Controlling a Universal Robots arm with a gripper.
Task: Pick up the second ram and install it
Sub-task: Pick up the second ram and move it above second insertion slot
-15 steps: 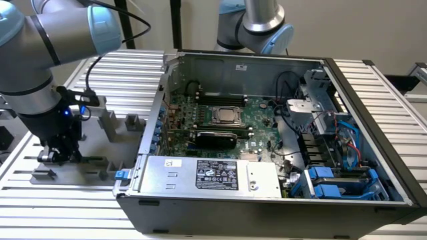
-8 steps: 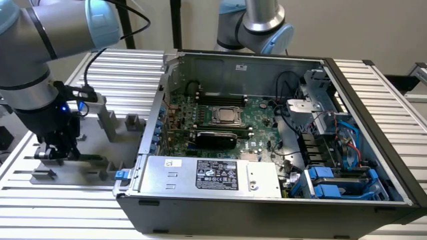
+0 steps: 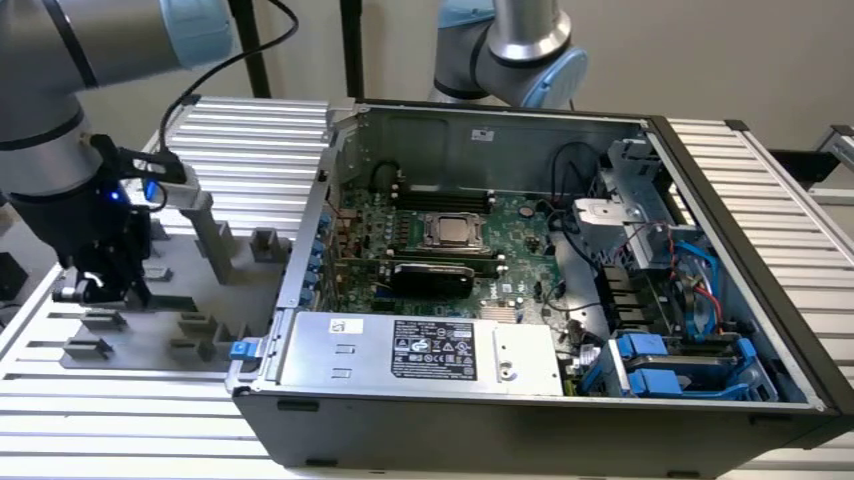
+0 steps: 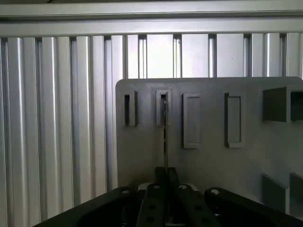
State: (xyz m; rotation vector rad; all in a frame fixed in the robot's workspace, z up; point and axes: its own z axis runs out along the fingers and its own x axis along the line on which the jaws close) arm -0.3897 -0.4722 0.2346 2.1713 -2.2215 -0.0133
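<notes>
The open computer case (image 3: 747, 200) lay on the ribbed metal table (image 3: 254, 130). It held a green main board (image 3: 521, 225) with a square processor (image 3: 454, 232) near its middle, a grey power box (image 3: 427, 350) along its near wall, and blue drive carriers (image 3: 654, 365) with loose cables (image 3: 694, 270) at the exterior view's right. Long black slots (image 3: 441, 200) ran behind the processor; what sat in them could not be made out.

Beside the case, at the exterior view's left, a grey holder plate (image 4: 208, 165) carried a row of narrow pockets. The memory stick (image 4: 164, 132) hung above the pockets (image 4: 163, 108), seen edge-on as a thin line, so its chips were hidden. Its near end ran in between the fingers of the gripper (image 4: 166, 171), whose jaws were pressed together on that thin edge.

In the exterior view the stick showed as a dark strip beside the fingers, above the pockets. A second arm (image 3: 521, 50) stood behind the case, cut off by the frame.
</notes>
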